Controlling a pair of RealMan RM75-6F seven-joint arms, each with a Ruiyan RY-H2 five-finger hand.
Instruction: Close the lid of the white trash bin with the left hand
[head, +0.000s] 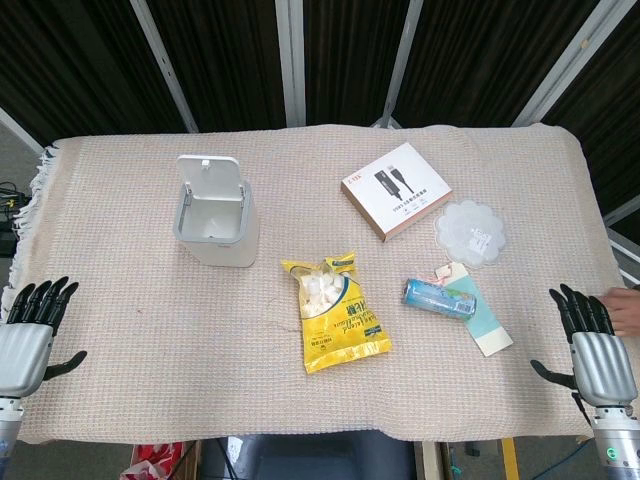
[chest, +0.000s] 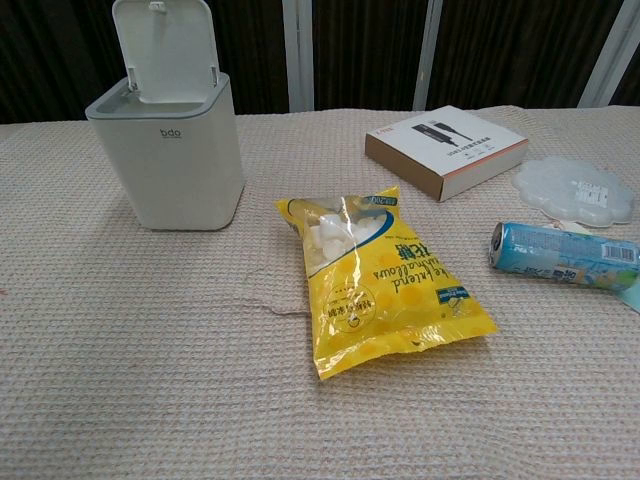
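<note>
White plastic, the bin (head: 216, 213) stands at the counter's (head: 120, 300) far left part, its hinged lid (head: 211, 182) tipped upright at the back rim. Both look light, rigid and smooth, so a hard shove would likely slide or topple the bin; the sensible contact is the lid's top edge, pushed forward and down with flat fingers. The left hand (head: 28, 335) hovers over the near left edge, well apart from the bin, fingers spread and empty. The right hand (head: 595, 350) hovers likewise open and empty.
</note>
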